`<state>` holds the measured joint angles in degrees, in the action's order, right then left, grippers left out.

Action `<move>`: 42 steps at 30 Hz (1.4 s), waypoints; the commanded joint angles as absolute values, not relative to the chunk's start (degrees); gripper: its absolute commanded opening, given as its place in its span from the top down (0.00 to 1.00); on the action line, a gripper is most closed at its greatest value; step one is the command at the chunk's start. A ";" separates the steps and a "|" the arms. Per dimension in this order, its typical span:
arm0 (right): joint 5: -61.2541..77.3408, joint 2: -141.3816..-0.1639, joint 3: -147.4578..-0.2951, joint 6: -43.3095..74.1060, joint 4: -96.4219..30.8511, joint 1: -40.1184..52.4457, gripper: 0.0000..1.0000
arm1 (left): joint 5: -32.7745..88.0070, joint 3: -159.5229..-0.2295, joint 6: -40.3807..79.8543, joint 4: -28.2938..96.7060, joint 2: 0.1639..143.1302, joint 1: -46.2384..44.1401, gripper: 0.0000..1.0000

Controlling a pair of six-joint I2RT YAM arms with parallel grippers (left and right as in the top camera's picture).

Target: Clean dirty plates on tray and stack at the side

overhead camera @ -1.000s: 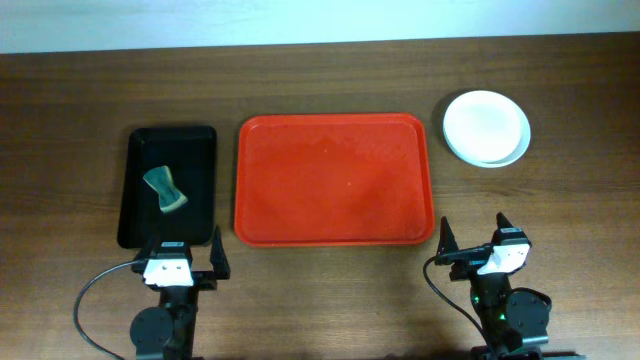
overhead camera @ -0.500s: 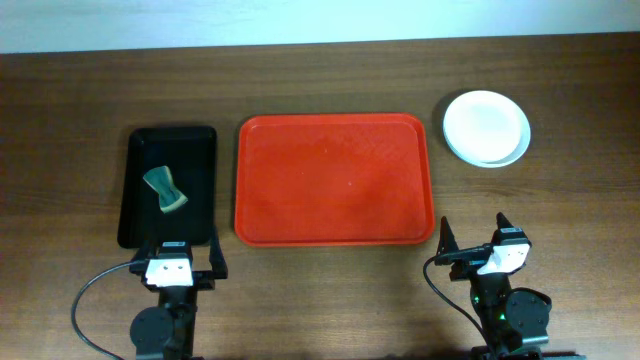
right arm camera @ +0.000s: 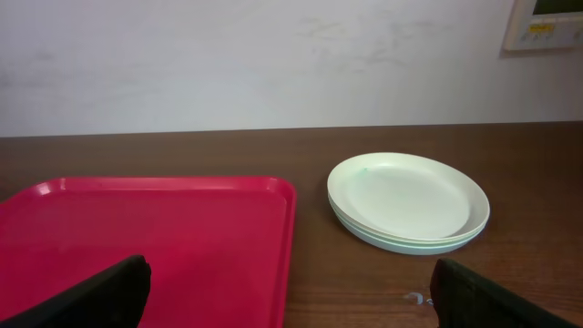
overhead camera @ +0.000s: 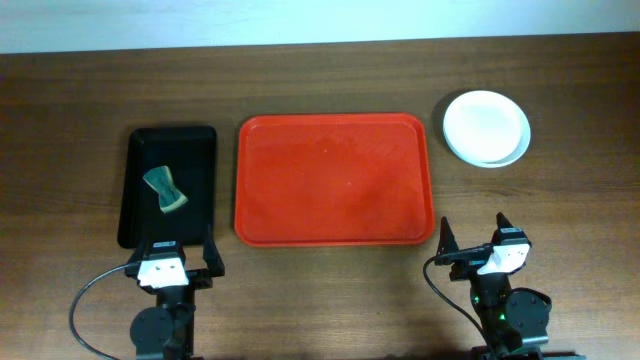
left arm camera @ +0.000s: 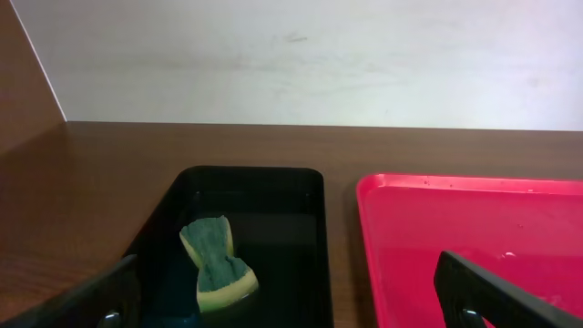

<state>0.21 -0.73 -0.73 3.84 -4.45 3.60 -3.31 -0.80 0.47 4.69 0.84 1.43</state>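
Observation:
The red tray (overhead camera: 335, 180) lies in the middle of the table with nothing on it; its surface also shows in the left wrist view (left arm camera: 474, 228) and the right wrist view (right arm camera: 137, 237). The pale plates (overhead camera: 486, 127) sit stacked on the wood to the right of the tray, beyond its far corner, and the stack (right arm camera: 407, 198) looks clean. My left gripper (overhead camera: 168, 255) hovers open at the near end of the black tray, jaws wide and empty (left arm camera: 291, 301). My right gripper (overhead camera: 475, 240) is open and empty near the tray's front right corner (right arm camera: 291, 296).
A black tray (overhead camera: 195, 160) left of the red one holds a green and yellow sponge (overhead camera: 165, 189), seen close in the left wrist view (left arm camera: 217, 264). A pale wall runs along the table's far edge.
The left gripper has shifted slightly left near the front edge. The right arm, the plates and the sponge have not moved.

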 commanded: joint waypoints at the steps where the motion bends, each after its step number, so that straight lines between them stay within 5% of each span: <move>1: -0.27 -0.21 -0.32 3.38 -4.69 4.08 0.01 | -4.16 -0.49 -0.54 4.80 0.27 1.10 0.01; 42: -0.27 -0.21 -0.32 3.38 -4.69 4.08 0.01 | -3.22 -0.51 -1.76 4.62 0.30 1.13 0.01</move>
<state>0.21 -0.73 -0.73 3.81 -4.45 3.60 -3.25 -0.80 -0.47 4.67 0.84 1.43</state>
